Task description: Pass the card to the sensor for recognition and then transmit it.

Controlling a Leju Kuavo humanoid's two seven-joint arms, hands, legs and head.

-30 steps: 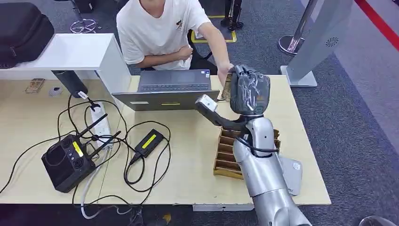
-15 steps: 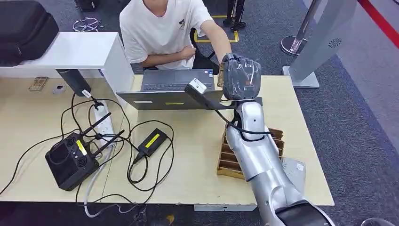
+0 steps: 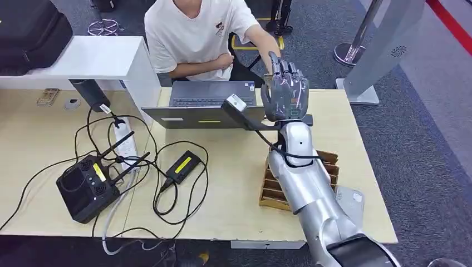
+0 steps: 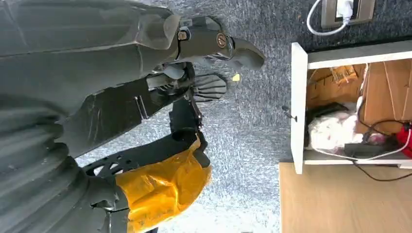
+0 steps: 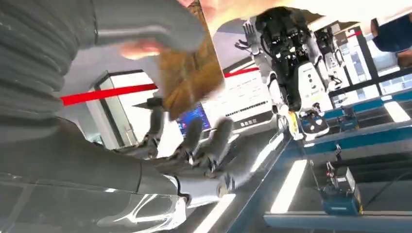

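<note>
Right hand [image 3: 285, 89] raised above the bench [image 3: 234, 206] just beside the laptop [image 3: 209, 105], fingers spread, holding nothing. Brown card [image 5: 192, 80] just beyond those fingers, in a person's hand [image 5: 233, 7]. Left hand [image 4: 204, 48] hanging over carpet, fingers loosely apart, empty.

a robotics lab or test hall: a pale wooden table [image 3: 234, 206] carries a laptop [image 3: 209, 105], a black router [image 3: 83, 189] and tangled cables [image 3: 167, 189] on grey carpet [image 3: 423, 139], a person [image 3: 195, 33] sits behind it, and another humanoid robot [image 5: 291, 63] stands among blue racks.
</note>
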